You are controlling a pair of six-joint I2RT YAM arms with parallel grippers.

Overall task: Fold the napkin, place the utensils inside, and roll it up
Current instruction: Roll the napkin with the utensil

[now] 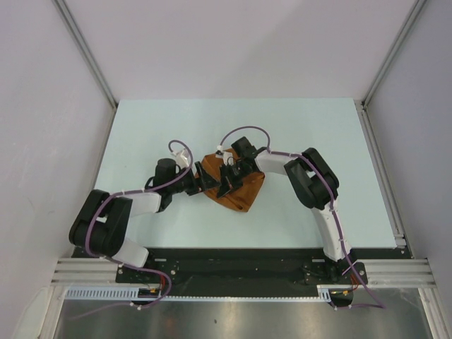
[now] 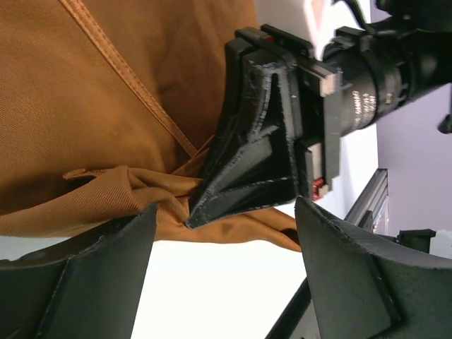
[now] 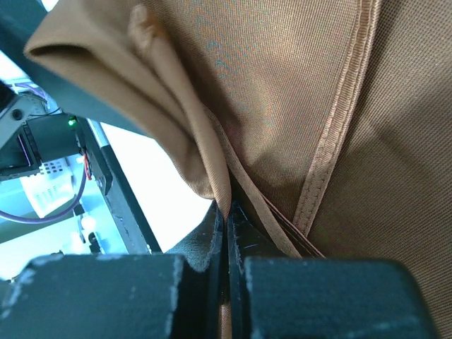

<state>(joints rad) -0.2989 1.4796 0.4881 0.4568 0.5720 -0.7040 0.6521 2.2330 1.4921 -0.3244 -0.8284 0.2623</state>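
Right wrist: your right end effector (image 3: 224, 212) pinches a thin napkin (image 3: 282, 106) fold, left end effector (image 2: 226, 206) gaping beside the napkin; tug hard and it could slip.

A: What carries the scene?
B: A flat, pale blue-green table (image 1: 162, 127).
A: What lies directly on it?
B: A rust-brown napkin (image 1: 244, 196), bunched into a rough wedge, hems showing.
A: And around the napkin?
B: A black base strip (image 1: 233, 263) runs along the table's edge on the napkin's near side. A metal rail (image 1: 381, 176) borders the table well to the napkin's right.
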